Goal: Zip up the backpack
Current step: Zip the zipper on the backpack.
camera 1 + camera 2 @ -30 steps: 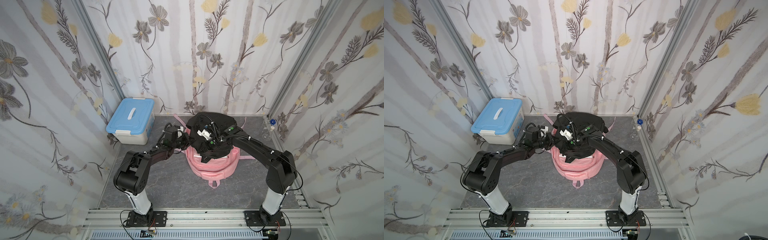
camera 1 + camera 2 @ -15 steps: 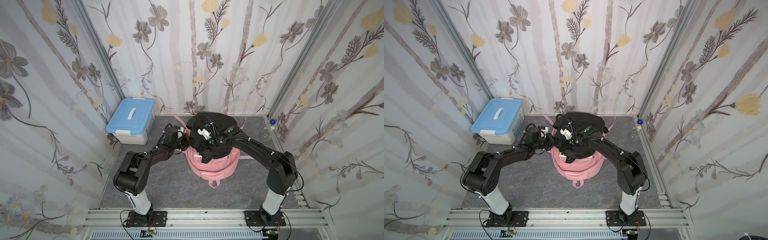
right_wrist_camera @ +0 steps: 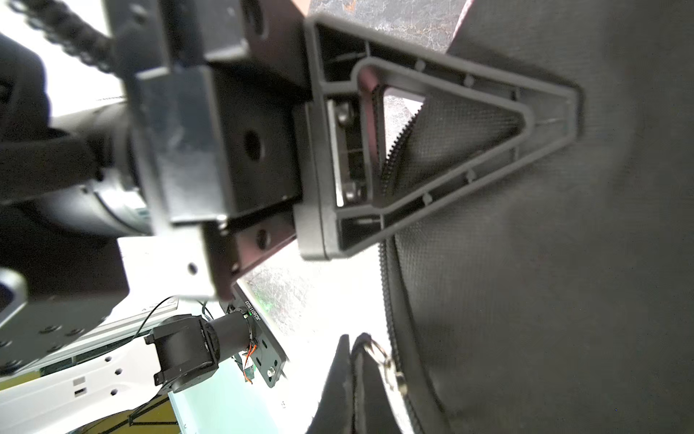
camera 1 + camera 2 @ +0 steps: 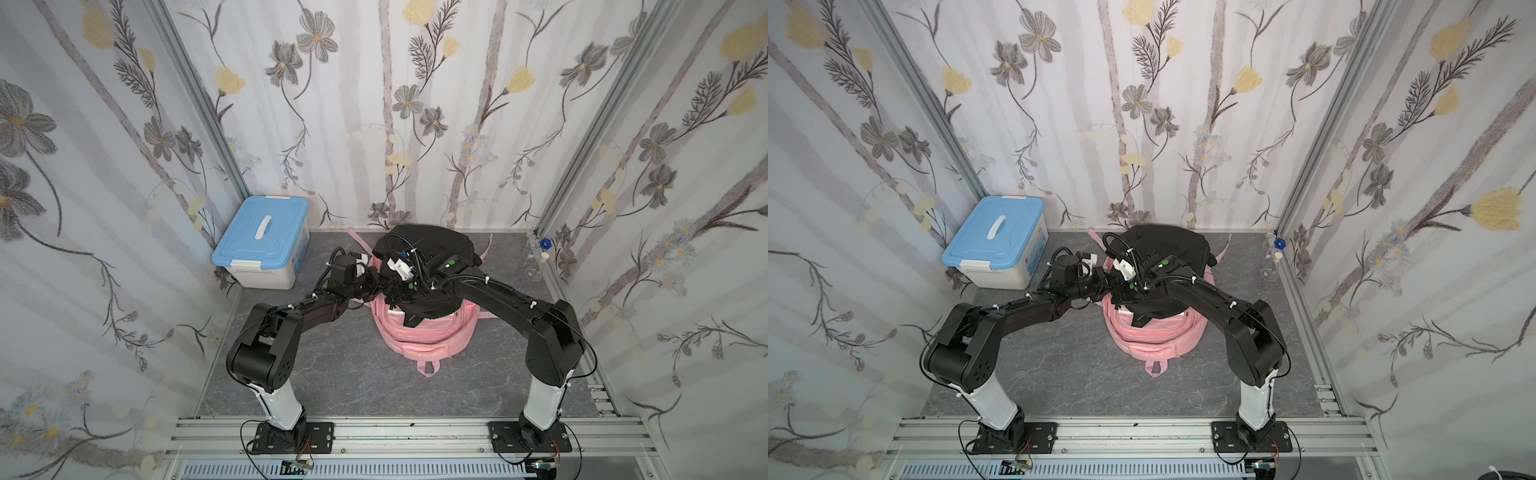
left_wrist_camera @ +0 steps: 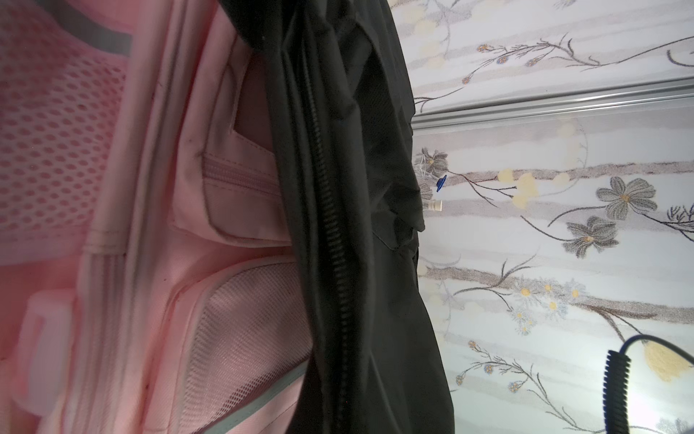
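Note:
A black backpack (image 4: 432,245) (image 4: 1167,241) lies on top of a pink backpack (image 4: 424,336) (image 4: 1154,336) in the middle of the table. Both grippers meet at its left side. My left gripper (image 4: 384,286) (image 4: 1106,284) is shut on the black fabric beside the zipper (image 5: 330,225); its fingers (image 3: 544,109) press flat against the cloth. My right gripper (image 4: 399,295) (image 3: 351,342) is shut on the zipper pull, whose metal ring (image 3: 379,353) hangs from the toothed track (image 3: 386,300). The left wrist view shows no fingers.
A white box with a blue lid (image 4: 262,241) stands at the back left. A glass flask (image 4: 536,266) and a blue-capped bottle (image 4: 545,243) sit at the back right corner. Flowered walls close in on three sides.

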### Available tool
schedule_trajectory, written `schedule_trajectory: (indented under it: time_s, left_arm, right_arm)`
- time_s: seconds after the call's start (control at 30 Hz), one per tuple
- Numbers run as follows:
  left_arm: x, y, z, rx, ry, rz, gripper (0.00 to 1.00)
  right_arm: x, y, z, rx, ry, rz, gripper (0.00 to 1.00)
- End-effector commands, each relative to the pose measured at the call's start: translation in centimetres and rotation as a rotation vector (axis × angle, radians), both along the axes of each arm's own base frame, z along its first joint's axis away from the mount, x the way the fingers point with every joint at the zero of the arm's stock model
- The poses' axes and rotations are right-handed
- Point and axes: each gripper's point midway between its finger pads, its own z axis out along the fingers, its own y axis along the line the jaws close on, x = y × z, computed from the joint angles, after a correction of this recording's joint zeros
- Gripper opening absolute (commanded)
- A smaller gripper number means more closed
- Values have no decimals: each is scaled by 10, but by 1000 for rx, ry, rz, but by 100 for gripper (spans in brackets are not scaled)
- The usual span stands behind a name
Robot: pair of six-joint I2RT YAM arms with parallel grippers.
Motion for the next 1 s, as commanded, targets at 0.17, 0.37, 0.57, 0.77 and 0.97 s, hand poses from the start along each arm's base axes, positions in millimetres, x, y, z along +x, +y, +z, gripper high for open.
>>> schedule_trajectory:
  time_s: [0.17,0.37,0.57,0.77,0.97]
  left_arm:
    - [-6,-7,8,-30,-14,-40,0]
    - [-9,-7,9,-29,-13,-42,0]
    - [-10,-7,8,-27,-12,-40,0]
    - [-15,5,10,22,-23,6,0]
    - [-26,38,17,123,-50,125,0]
  right_arm:
    - [19,21,10,67,-73,-4,0]
    - [28,26,10,60,-105,-15,0]
    - [36,35,10,54,-133,-14,0]
    - [33,39,6,33,-116,53,0]
    - [24,44,4,38,-68,153,0]
